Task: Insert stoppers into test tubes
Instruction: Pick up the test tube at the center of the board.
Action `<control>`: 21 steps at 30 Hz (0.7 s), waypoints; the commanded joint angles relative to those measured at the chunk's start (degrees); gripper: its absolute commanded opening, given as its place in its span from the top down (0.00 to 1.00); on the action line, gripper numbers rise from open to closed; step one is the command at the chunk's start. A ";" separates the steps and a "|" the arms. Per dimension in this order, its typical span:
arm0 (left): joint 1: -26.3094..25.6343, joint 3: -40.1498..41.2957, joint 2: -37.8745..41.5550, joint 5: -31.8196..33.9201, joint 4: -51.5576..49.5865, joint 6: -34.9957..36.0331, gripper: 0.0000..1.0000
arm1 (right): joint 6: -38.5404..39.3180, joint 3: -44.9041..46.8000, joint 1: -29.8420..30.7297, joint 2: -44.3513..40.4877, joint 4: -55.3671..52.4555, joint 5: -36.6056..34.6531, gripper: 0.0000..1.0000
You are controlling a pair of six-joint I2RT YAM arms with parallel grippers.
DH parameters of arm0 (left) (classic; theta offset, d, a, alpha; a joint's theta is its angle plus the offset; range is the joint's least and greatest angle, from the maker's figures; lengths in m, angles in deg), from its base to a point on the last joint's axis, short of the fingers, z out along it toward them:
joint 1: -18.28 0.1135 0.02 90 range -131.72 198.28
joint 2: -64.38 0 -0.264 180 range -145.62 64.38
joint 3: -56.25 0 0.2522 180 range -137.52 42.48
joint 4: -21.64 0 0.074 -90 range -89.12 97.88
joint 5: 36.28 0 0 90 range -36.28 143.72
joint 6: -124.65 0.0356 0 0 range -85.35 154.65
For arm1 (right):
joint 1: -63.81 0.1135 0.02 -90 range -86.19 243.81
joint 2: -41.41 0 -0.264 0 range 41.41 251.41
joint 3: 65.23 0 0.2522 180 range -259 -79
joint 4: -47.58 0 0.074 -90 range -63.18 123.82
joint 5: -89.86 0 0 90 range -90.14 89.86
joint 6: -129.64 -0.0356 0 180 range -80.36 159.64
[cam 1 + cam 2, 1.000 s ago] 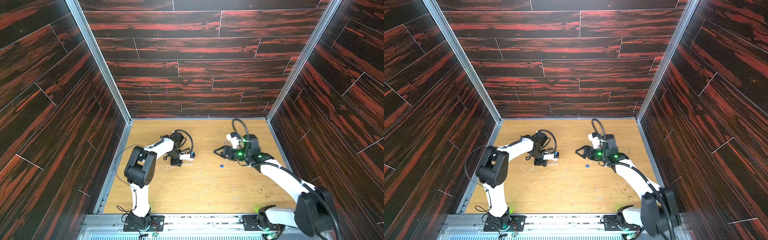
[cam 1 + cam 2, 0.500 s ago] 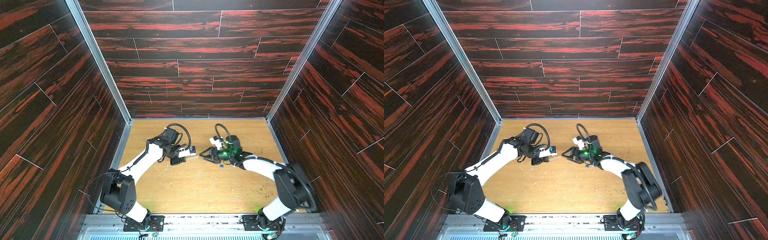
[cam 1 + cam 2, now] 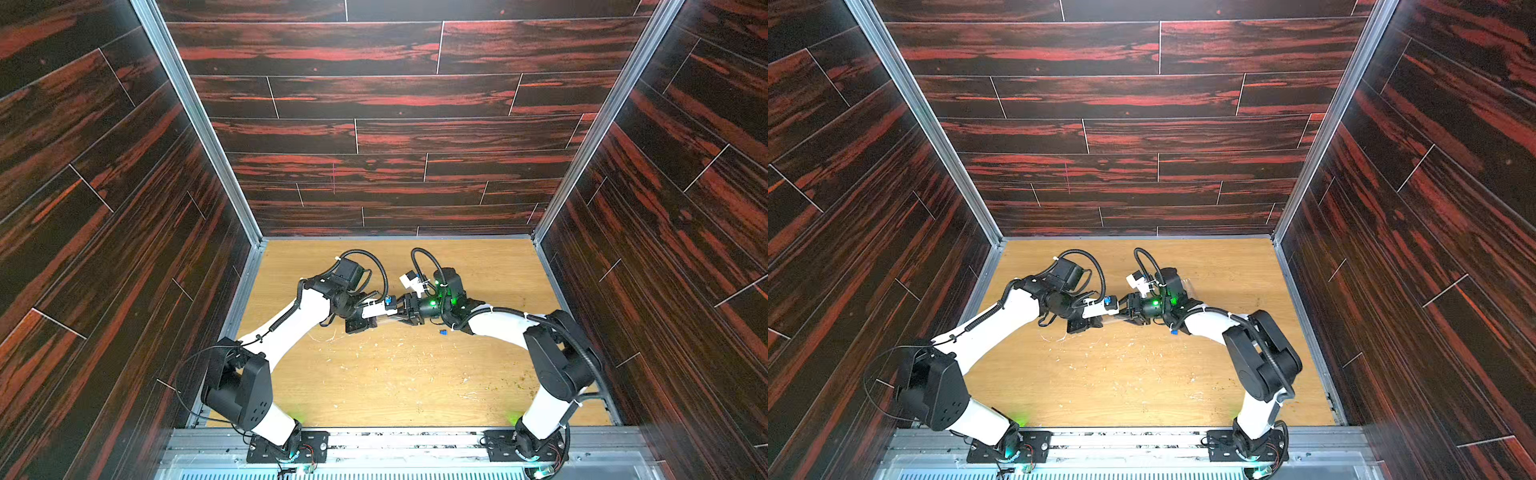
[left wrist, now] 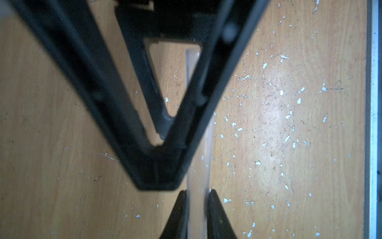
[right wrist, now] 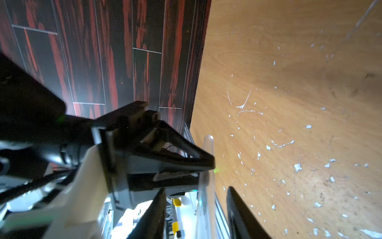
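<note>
My left pincer [image 4: 197, 192] pinches a blurred, half-hidden test tube [image 4: 199, 165]. At three o'clock my right pincer [image 5: 196, 189] straddles it, spread.

Noted left tool [image 4: 196, 215], black fingertips pressed on both sides of a clear test tube [image 4: 198, 178]. Traced the tube away from that tool and behind the blurred black triangular fingers of the right tool [image 4: 163, 159]. Unable to tell whether those fingers touch it. Logged wooden table [image 4: 62, 165] beneath, many white flecks [image 4: 281, 92], and a grey metal rail [image 4: 372, 124] along its edge.
</note>
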 commanded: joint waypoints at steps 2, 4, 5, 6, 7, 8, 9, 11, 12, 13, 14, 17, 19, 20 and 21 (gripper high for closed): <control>-0.19 -2.09 1.19 -0.83 -1.84 0.22 0.92 | -0.53 -2.52 1.24 2.92 0.34 2.00 0.58; -0.19 -2.35 1.21 -0.58 -1.99 0.17 0.92 | -0.33 -3.04 1.50 3.37 -0.25 2.46 0.60; -0.26 -2.48 1.26 -0.49 -2.18 0.30 0.92 | -0.17 -3.42 1.56 3.51 -0.70 2.49 0.61; -0.24 -2.56 1.37 -0.40 -2.18 0.31 0.92 | 0.06 -3.56 1.65 3.72 -1.13 2.49 0.63; -0.22 -2.65 1.42 -0.40 -2.19 0.30 0.92 | 0.17 -3.89 1.71 3.77 -1.47 2.49 0.64; -0.19 -2.72 1.41 -0.25 -2.15 0.31 0.92 | 0.31 -4.08 1.78 3.91 -1.88 2.57 0.66; -0.24 -2.77 1.41 -0.14 -2.18 0.31 0.92 | 0.41 -4.41 1.90 4.11 -2.29 2.62 0.67; -0.19 -2.88 1.54 0.04 -2.19 0.30 0.92 | 0.54 -4.78 2.04 4.57 -2.77 2.71 0.70; -0.19 -2.96 1.59 0.06 -2.19 0.31 0.92 | 0.47 -4.94 2.14 4.74 -2.77 2.75 0.72; -0.19 -3.00 1.62 0.02 -2.28 0.26 0.92 | 0.46 -5.10 2.21 4.92 -2.78 2.84 0.75; -0.19 -3.02 1.77 0.04 -2.20 0.21 0.92 | 0.37 -5.20 2.22 5.10 -2.98 2.94 0.79; -0.19 -2.99 2.18 0.17 -2.32 0.08 0.88 | 0.27 -5.23 2.22 4.88 -3.01 2.94 0.87; -0.22 -2.84 2.48 0.51 -2.06 -0.36 0.75 | 0.45 -5.15 2.23 4.54 -3.33 2.87 0.89; -0.24 -2.70 2.82 0.73 -1.95 -0.69 0.67 | 0.57 -5.12 2.29 4.35 -3.35 2.93 0.90; -0.21 -2.59 3.06 1.02 -1.91 -0.91 0.60 | 0.78 -5.04 2.26 4.11 -3.60 2.93 0.90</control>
